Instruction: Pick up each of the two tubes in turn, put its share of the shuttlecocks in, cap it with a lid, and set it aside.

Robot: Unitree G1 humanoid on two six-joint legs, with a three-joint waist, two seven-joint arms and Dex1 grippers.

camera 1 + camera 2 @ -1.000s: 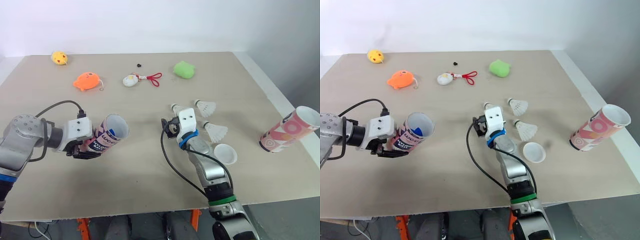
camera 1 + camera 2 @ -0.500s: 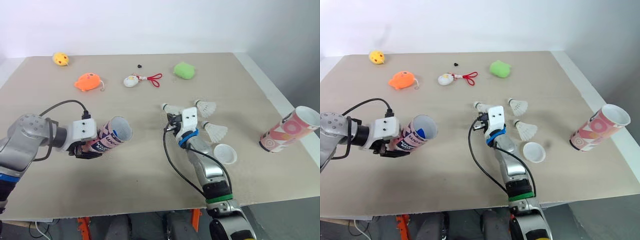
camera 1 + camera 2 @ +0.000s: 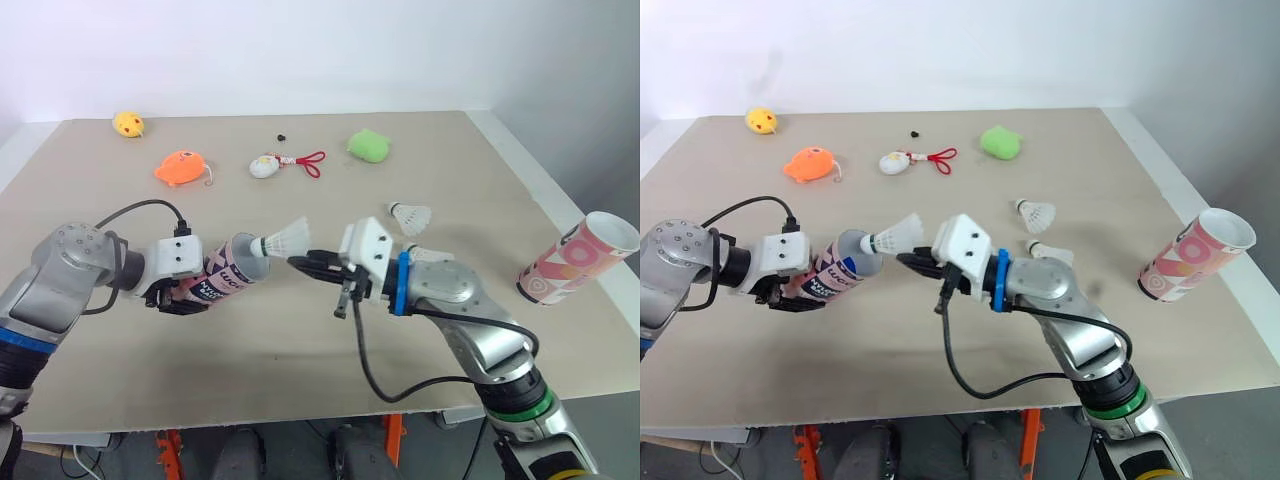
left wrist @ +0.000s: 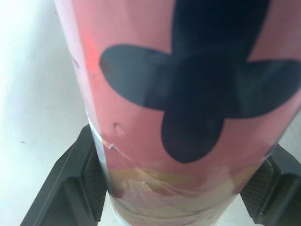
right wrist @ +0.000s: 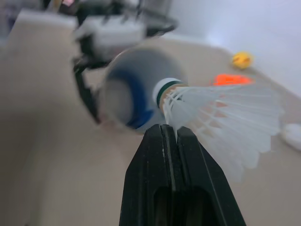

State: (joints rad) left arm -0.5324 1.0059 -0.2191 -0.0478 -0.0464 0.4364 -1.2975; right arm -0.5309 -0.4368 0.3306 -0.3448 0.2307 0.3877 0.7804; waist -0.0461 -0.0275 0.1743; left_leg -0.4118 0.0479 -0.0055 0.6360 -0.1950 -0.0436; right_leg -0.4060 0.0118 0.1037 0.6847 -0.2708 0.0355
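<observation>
L wrist view: tube (image 4: 188,94) cut off by frame edges, dark print only partly seen. Left gripper (image 3: 190,300) fingers (image 4: 77,188) pass behind it, tips hidden. R wrist view: tube mouth & left gripper blurred; yellow toy (image 5: 241,60) & orange toy (image 5: 230,79) just smears; white blob (image 5: 292,136) cut by edge. Table shuttlecock (image 3: 1052,252) partly hidden behind right arm (image 3: 1060,290). Black speck (image 3: 281,135) too small to ID. Can't tell if held shuttlecock (image 3: 285,240) cork is past the rim.
</observation>
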